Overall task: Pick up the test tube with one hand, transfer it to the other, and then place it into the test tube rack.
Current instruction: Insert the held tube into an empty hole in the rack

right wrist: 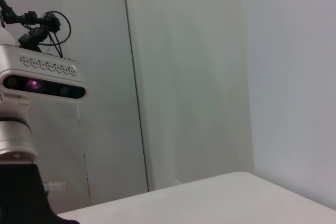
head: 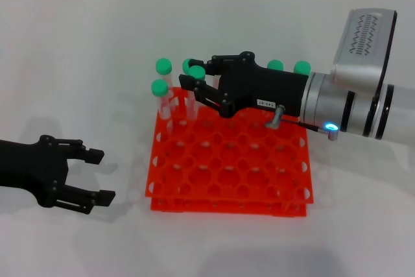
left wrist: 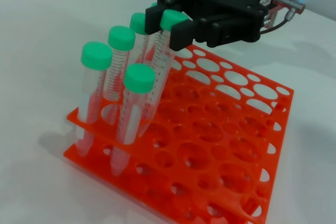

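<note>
The orange-red test tube rack [head: 228, 174] lies on the white table; it also shows in the left wrist view [left wrist: 220, 156]. My right gripper [head: 198, 73], with the white label and blue light, hovers over the rack's back left part. It is shut on the test tube [left wrist: 161, 61] just under its green cap, also visible in the head view [head: 197, 71]. The tube is tilted, and its lower end reaches down into the rack's holes. My left gripper [head: 100, 175] is open and empty, low over the table to the left of the rack.
Several other green-capped tubes stand in the rack: three at the back left [head: 159, 87] [left wrist: 96, 56] and two at the back right [head: 301, 67]. The right wrist view shows a wall, the robot's head and part of the white table.
</note>
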Action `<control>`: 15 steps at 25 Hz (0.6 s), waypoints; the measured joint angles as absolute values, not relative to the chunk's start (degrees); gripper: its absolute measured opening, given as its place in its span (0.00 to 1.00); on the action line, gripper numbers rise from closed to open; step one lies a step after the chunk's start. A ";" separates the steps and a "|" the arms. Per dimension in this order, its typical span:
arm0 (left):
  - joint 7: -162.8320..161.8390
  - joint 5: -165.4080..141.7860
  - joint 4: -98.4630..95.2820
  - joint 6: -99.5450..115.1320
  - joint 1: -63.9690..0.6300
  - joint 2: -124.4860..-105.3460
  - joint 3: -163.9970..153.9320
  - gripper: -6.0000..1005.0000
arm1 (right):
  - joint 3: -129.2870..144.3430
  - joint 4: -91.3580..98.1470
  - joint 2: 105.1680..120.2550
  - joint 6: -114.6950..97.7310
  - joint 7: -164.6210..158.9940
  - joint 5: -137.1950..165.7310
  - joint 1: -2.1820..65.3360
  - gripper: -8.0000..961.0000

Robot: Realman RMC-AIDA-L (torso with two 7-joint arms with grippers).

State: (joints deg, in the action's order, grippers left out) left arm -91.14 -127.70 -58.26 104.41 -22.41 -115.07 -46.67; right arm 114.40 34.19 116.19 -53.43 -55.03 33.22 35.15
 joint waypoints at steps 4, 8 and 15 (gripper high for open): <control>-91.14 -127.70 -58.26 104.41 -22.41 -115.10 -46.67 0.88 | 114.54 34.18 116.18 -52.91 -55.03 33.22 35.16 0.28; -91.14 -127.70 -58.26 104.41 -22.41 -115.13 -46.67 0.88 | 114.54 34.19 116.19 -52.67 -55.03 33.22 35.16 0.28; -91.14 -127.70 -58.27 104.35 -22.41 -115.13 -46.67 0.88 | 114.70 34.11 116.19 -52.35 -55.02 33.22 35.16 0.28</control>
State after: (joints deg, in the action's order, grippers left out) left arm -91.14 -127.70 -58.27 104.35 -22.41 -115.13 -46.67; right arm 114.70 34.11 116.19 -52.35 -55.02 33.22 35.16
